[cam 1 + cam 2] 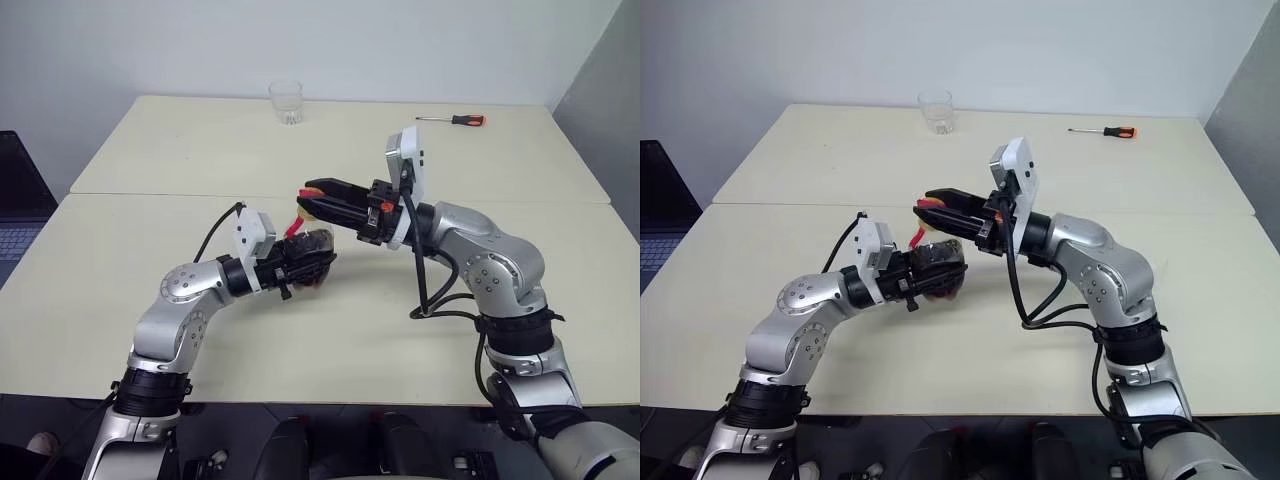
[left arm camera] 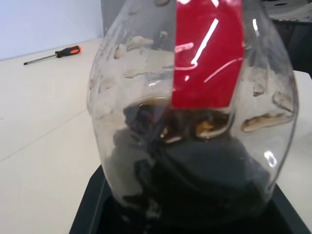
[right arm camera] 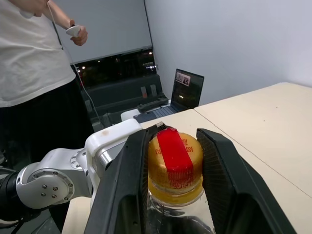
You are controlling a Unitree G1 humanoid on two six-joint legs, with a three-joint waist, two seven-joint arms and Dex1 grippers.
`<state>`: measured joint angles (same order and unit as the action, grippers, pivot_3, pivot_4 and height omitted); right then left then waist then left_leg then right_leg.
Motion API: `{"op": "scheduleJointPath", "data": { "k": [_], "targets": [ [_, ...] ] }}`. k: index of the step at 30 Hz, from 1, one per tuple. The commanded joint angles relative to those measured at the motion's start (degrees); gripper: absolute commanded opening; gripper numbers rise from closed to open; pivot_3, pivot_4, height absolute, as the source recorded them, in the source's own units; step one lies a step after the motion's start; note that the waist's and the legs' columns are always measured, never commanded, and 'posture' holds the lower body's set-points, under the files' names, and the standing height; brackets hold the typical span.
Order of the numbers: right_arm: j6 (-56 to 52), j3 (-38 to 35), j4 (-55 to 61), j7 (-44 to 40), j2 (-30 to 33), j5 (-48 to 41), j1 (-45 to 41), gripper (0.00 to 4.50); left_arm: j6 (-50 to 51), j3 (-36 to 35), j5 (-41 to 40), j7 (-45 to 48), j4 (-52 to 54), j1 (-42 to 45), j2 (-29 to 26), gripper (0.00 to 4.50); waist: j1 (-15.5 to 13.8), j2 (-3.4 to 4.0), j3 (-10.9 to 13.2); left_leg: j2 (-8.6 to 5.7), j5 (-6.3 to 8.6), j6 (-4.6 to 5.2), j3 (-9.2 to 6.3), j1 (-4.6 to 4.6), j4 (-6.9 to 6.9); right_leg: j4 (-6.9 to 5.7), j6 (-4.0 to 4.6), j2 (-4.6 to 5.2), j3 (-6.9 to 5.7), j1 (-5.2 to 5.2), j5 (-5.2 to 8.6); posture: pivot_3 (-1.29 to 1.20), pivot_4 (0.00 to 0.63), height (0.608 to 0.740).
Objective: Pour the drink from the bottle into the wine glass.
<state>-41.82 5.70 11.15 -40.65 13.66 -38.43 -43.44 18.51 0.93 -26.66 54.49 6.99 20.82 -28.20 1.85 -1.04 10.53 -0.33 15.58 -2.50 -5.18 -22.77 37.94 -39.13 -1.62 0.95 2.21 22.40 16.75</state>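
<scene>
My left gripper (image 1: 930, 276) clamps the bottle (image 1: 940, 268) mid-table, roughly upright. My right gripper (image 3: 171, 168) pinches its yellow cap (image 3: 174, 163). I should twist slowly while my left hand holds the body firm so the drink (image 2: 195, 170) stays inside.

Two cream tables (image 1: 120, 300) stand pushed together, a seam running across between them. On the far one a short clear tumbler (image 1: 286, 102) stands near the back edge, well apart from an orange-handled screwdriver (image 1: 455, 120) lying flat.
</scene>
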Motion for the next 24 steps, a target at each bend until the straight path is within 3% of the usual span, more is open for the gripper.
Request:
{"op": "scheduleJointPath", "data": {
  "k": [1, 10, 24],
  "targets": [
    [1.14, -4.12, 2.99, 1.0, 0.7, -1.67, -2.23, 1.2, -0.7, -0.74, -0.57, 0.58, 2.42, -0.98, -0.72, 1.95, 0.01, 0.0, 0.0, 0.0, 0.0, 0.0, 0.01, 0.0, 0.0, 0.01, 0.0, 0.0, 0.0, 0.0, 0.0, 0.0, 0.15, 0.74],
    [6.9, 1.2, 3.07, -10.19, 4.09, 0.35, -0.76, 1.2, -0.68, -0.44, -0.48, 1.27, 1.47, 0.65, -0.27, 1.95, 0.0, 0.0, 0.0, -0.01, 0.0, 0.0, 0.03, 0.0, 0.0, 0.03, 0.0, 0.0, 0.01, 0.0, 0.0, 0.0, 0.15, 0.74],
    [12.81, 3.37, -3.36, -22.47, 3.14, 1.08, -4.18, 1.2, 0.32, 0.21, -1.28, 2.05, 4.8, -1.89, -0.39, 1.95, 0.01, 0.0, 0.0, 0.01, 0.0, 0.0, 0.02, 0.0, 0.0, 0.03, 0.0, 0.0, 0.01, 0.0, 0.0, 0.0, 0.15, 0.74]
  ]
}}
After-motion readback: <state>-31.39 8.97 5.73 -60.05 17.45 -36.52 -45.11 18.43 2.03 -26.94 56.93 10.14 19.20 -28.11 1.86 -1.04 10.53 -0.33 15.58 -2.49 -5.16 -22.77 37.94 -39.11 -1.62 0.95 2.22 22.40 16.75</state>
